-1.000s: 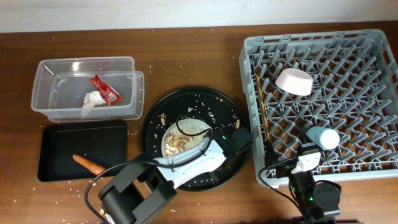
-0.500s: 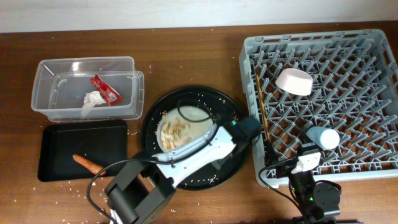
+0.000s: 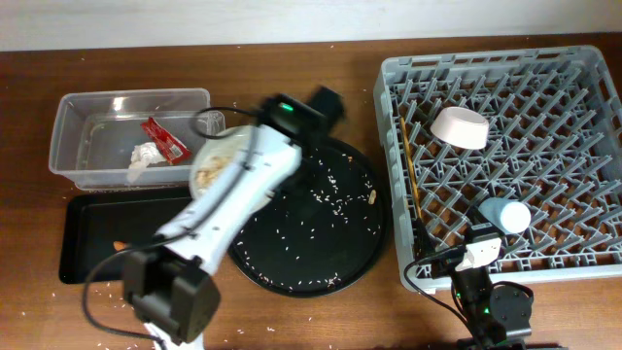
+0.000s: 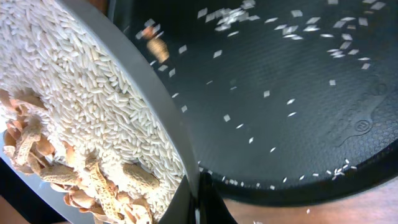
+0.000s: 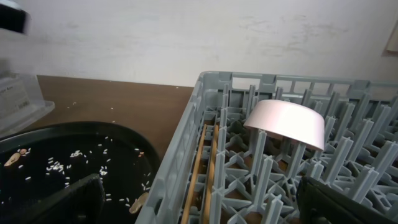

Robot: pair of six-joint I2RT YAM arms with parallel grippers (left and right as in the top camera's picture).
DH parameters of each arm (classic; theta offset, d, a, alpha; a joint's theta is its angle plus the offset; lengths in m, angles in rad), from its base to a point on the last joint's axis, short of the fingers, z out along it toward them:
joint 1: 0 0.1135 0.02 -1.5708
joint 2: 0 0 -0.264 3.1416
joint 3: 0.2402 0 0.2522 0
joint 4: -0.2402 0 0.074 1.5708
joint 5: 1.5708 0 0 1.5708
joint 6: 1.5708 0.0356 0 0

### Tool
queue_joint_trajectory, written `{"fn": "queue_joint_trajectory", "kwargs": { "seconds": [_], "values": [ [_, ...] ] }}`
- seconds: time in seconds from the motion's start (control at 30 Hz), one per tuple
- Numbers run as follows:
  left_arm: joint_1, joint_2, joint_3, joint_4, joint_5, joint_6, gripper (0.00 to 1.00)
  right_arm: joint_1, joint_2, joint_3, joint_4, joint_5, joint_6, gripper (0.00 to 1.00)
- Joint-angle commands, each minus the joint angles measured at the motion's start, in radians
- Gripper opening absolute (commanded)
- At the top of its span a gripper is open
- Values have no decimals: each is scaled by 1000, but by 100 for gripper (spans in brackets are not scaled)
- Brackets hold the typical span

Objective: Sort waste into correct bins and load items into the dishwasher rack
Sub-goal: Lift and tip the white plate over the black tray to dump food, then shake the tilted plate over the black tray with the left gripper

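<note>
Rice and peanuts (image 3: pixel 219 156) sit on the pale grey plate (image 3: pixel 204 175), which the overhead view shows blurred and held up at the right end of the clear tub (image 3: pixel 87 107), beside the shallow black tray (image 3: pixel 87 243) that holds the carrot piece (image 3: pixel 119 245). In the left wrist view the left fingers (image 4: pixel 181 210) are pinched on the plate's rim, so emptying food waste looks like the step in hand, and next the plate needs tipping over the black tray. In the right wrist view the right fingers (image 5: pixel 62 199) stand wide and empty by the dishwasher rack (image 5: pixel 180 158).

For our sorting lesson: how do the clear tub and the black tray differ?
The clear tub is see-through and deep-walled; the black tray is opaque and shallow. The clear tub holds a red wrapper and a white tissue; the black tray shows an orange carrot piece. Both are rectangular.
</note>
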Motion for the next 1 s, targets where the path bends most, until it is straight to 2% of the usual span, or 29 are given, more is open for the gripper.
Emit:
{"fn": "queue_joint_trajectory", "kwargs": {
  "seconds": [0.0,0.2,0.43,0.63,0.97],
  "values": [
    [145,-76,20,-40,137,-19,0,-7,-10,-9,1,-5,-6,98],
    [373,-118,-19,-53,341,80,0,-7,-10,-9,1,-5,-6,98],
    [575,-219,-152,-3,483,143,0,-7,-10,-9,1,-5,-6,98],
    [762,-311,-283,83,780,327,0,-7,-10,-9,1,-5,-6,98],
    [1131,-418,-525,85,1241,624,0,-7,-10,-9,1,-5,-6,98]
  ]
}}
